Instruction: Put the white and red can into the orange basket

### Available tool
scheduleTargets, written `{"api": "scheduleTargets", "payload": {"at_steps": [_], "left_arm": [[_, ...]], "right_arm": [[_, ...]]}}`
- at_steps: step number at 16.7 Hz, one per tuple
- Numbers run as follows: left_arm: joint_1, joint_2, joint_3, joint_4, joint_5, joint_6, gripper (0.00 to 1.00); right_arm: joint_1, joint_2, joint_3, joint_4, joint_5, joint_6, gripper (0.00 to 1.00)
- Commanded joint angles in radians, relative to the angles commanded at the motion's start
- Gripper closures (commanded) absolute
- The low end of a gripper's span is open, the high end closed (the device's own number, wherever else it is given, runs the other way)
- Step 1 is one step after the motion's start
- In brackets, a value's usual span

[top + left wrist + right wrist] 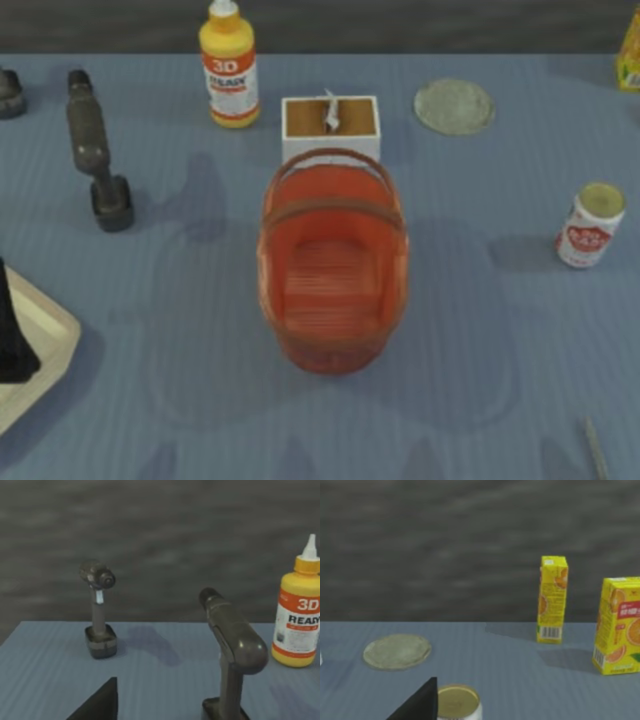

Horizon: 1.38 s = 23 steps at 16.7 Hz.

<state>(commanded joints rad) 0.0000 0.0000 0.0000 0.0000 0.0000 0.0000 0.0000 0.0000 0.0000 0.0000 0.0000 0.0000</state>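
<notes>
Orange-red translucent plastic forms the orange basket point(333, 268) at the table's centre, ribbed-floored with 2 thin arched handles, likely light and flexible. To its right, well apart, the white and red can point(590, 226) stands upright; it looks rigid, smooth, probably slippery, best gripped across its cylindrical sides. Neither gripper's fingers show clearly, so their state cannot be told.

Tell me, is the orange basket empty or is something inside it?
Empty. In the top view the orange basket shows only its bare ribbed floor, and the white and red can stands upright on the table, well to its right.
</notes>
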Motion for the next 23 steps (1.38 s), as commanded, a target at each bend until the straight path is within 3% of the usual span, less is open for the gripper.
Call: {"api": "scheduleTargets", "payload": {"at_steps": [4,9,23], "left_arm": [[0.0,0.0,0.0,0.0,0.0,0.0,0.0],[0.0,0.0,0.0,0.0,0.0,0.0,0.0],[0.0,0.0,0.0,0.0,0.0,0.0,0.0]], "right_arm": [[0.006,0.031,0.03,-0.021,-0.004,-0.012,0.0],[0.035,0.292,0.267,-0.179,-0.015,-0.102,0.0],[0.093,1.737,1.426,-0.916,0.005,-0.493,0.0]]}}
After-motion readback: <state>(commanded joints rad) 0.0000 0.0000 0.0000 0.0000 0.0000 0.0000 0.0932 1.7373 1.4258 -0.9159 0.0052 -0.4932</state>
